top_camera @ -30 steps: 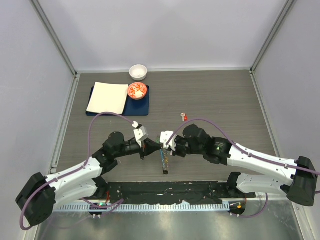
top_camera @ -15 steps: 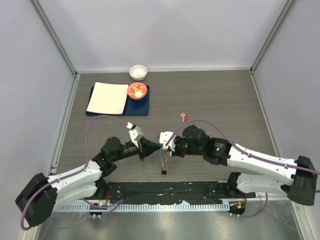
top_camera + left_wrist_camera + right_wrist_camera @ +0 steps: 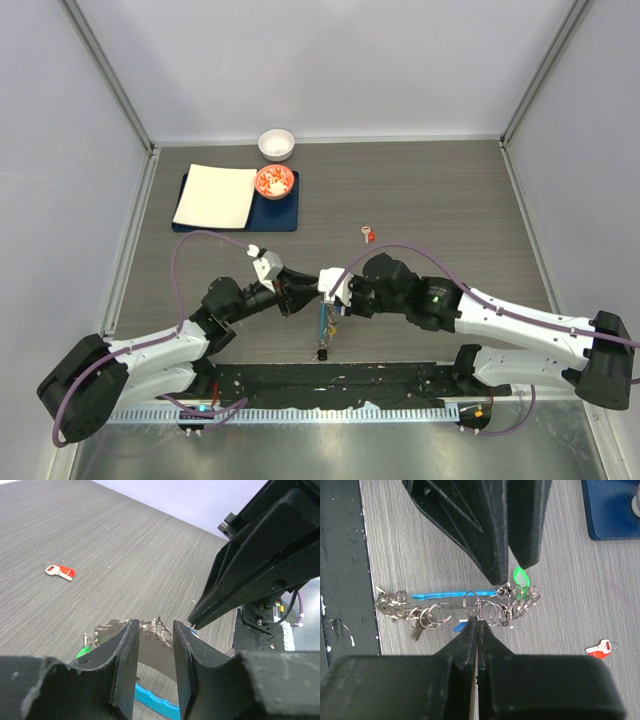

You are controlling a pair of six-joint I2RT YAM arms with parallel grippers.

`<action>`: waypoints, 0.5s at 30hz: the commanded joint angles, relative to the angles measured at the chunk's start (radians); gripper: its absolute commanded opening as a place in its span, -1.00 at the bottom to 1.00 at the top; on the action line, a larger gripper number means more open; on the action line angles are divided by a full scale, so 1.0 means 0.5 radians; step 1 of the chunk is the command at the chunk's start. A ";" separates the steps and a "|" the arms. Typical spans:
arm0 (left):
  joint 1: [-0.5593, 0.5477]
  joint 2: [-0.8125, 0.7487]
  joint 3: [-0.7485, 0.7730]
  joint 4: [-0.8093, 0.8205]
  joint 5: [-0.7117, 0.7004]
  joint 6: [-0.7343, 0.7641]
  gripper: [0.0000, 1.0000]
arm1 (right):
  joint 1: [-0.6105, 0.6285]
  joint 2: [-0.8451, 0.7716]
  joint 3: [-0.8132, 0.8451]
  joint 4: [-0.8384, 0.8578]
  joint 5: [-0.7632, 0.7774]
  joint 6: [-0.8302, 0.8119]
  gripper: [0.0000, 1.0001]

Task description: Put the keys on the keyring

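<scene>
The right gripper (image 3: 477, 625) pinches the keyring (image 3: 430, 615). The left gripper (image 3: 154, 626) is open a little, just beside it. The red key (image 3: 369, 235) lies apart.

Grey wood-grain table (image 3: 450, 200). Pale walls (image 3: 330, 60) at 9, 12 and 3 o'clock, joined by metal corner posts (image 3: 110, 70). Black strip (image 3: 330, 380) along the 6 o'clock edge. Lighting even.
</scene>
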State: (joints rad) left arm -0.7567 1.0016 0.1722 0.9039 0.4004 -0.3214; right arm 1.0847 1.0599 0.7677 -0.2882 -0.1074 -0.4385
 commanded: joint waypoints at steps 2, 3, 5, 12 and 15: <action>0.010 -0.003 -0.013 0.153 -0.034 0.164 -0.14 | 0.012 -0.018 0.183 -0.059 0.015 -0.077 -0.99; 0.010 -0.006 -0.001 0.128 -0.025 0.192 -0.10 | 0.015 -0.018 0.195 -0.089 0.015 -0.086 -0.99; 0.013 -0.009 0.020 0.033 0.021 0.308 -0.01 | 0.015 -0.009 0.219 -0.120 0.018 -0.114 -0.99; 0.016 -0.027 0.171 -0.267 0.309 0.749 0.08 | 0.015 0.015 0.290 -0.243 0.025 -0.169 -0.99; 0.019 -0.018 0.262 -0.424 0.481 0.955 0.09 | 0.015 0.022 0.290 -0.261 0.034 -0.181 -0.99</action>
State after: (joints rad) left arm -0.7521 1.0012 0.2222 0.7708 0.5137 -0.0429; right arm 1.0855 1.0714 0.8593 -0.4316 -0.1028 -0.5014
